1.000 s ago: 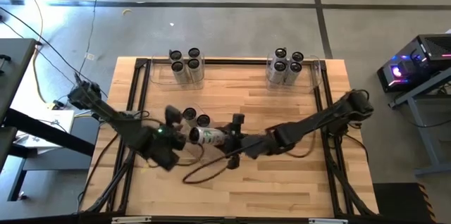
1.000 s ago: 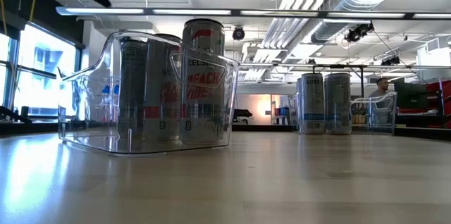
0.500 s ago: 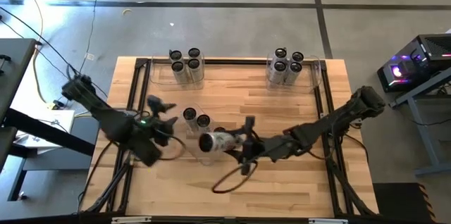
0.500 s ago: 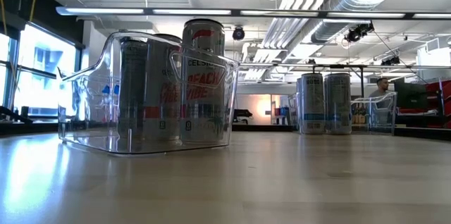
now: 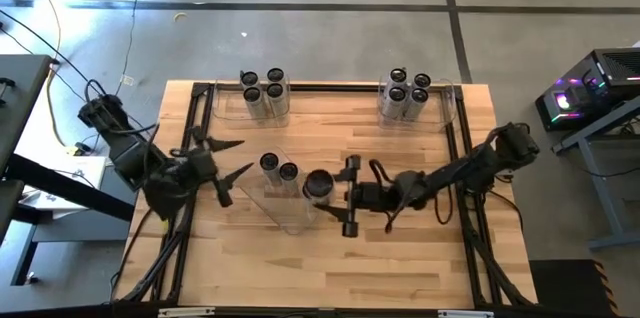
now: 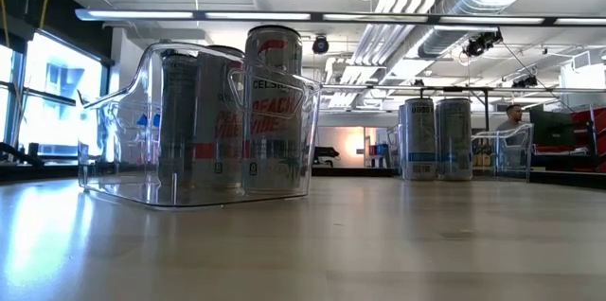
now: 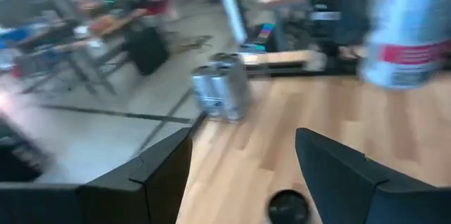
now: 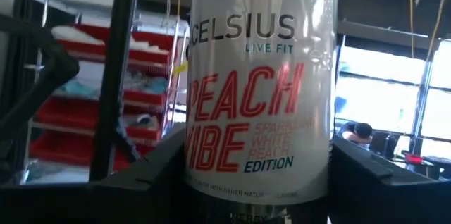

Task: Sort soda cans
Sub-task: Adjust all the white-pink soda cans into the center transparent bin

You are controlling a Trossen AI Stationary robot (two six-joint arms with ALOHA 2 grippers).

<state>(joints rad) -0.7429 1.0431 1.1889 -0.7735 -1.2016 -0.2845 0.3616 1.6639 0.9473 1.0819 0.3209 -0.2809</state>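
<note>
My right gripper (image 5: 330, 194) reaches in from the table's right and is shut on a white soda can (image 5: 318, 183) marked Peach Vibe (image 8: 257, 111). The can stands upright in the air over the right end of a clear bin (image 5: 290, 213) at mid-table. Three more cans (image 5: 277, 166) stand in that bin (image 6: 204, 121). My left gripper (image 5: 228, 158) is open and raised left of the bin, with nothing between its fingers (image 7: 162, 175). The held can is above the low view's frame. My right gripper pinches the can's lower side wall (image 8: 211, 182) between its two fingers (image 8: 151, 171), one on each side. The fingers come in about level from the table's right. The can stands upright, top up, lifted clear of the table and bin.
A group of several cans (image 5: 263, 91) stands in a clear bin at the far left, another group (image 5: 405, 93) in a bin (image 5: 452, 108) at the far right. A black frame (image 5: 195, 118) runs along the table's edges. Bare wood (image 5: 400, 268) lies toward the near edge.
My left gripper has drawn back from the can toward the table's left edge, rising and rolling, open throughout. My right gripper has tipped its wrist up, so the can has gone from lying level to standing upright, and has shifted a little toward the table's right.
</note>
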